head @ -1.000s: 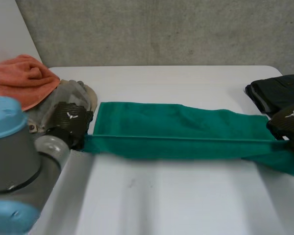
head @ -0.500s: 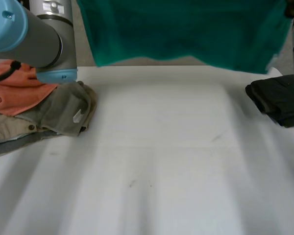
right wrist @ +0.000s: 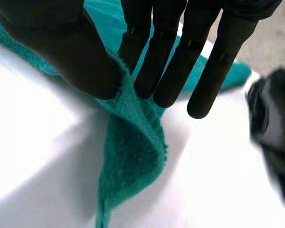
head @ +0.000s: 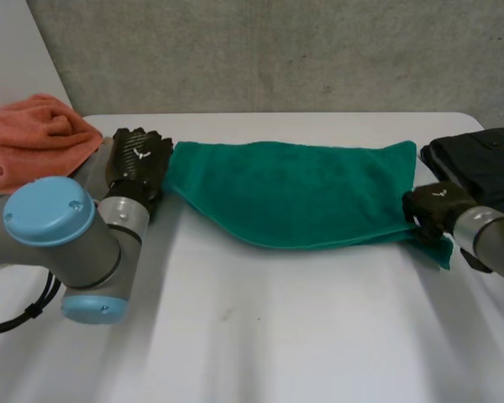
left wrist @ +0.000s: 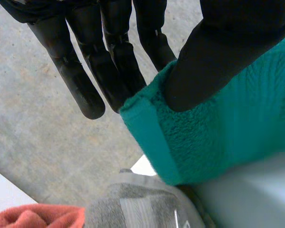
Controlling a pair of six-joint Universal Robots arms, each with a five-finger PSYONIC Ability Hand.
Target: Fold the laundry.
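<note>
Left wrist view: left hand (left wrist: pixel 237 42) pinches green terry towel (left wrist: pixel 237 137) corner; right wrist view: right hand (right wrist: pixel 166 52) pinches opposite edge; head view hides the left pinch.

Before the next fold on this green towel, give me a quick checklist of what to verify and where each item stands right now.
1. Pinch by the left hand on a corner of the green towel: ok, thumb against fingers in its wrist view.
2. Pinch by the right hand on the opposite end: ok.
3. Towel resting on the table: ok.
4. Edges lined up: not ok, the near edge bows and a corner pokes out past the right hand.
5. Towel apart from the black garment: cannot tell, they are very close.
</note>
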